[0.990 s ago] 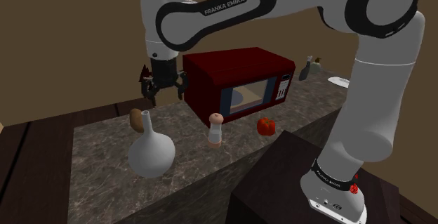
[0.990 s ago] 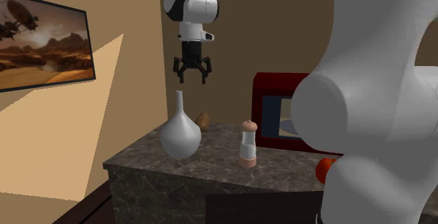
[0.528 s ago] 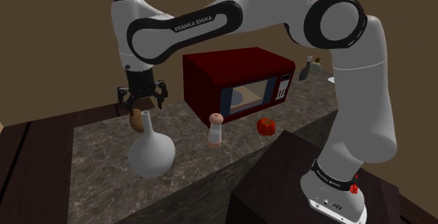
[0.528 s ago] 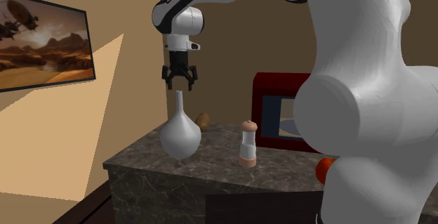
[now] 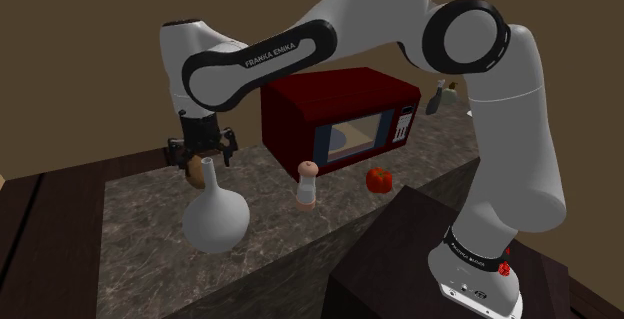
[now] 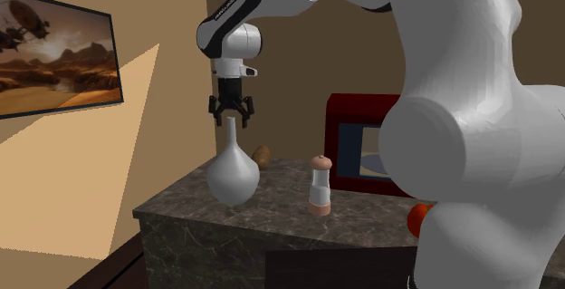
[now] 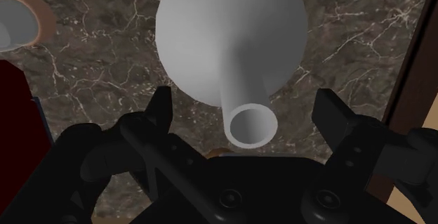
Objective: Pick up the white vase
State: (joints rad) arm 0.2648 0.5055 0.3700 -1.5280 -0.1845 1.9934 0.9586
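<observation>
light: dim, warm | lit slant on wall (image 6: 81,197) | vase (image 7: 231,26) softly shaded

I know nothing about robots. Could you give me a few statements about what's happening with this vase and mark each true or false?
1. The end effector is open, right above the vase. True.
2. The vase is lifted off the counter. False: it stands upright on it.
3. The microwave is dark red. True.
4. The fingers clasp the vase's neck. False: they stand apart on either side of it, not touching.
</observation>
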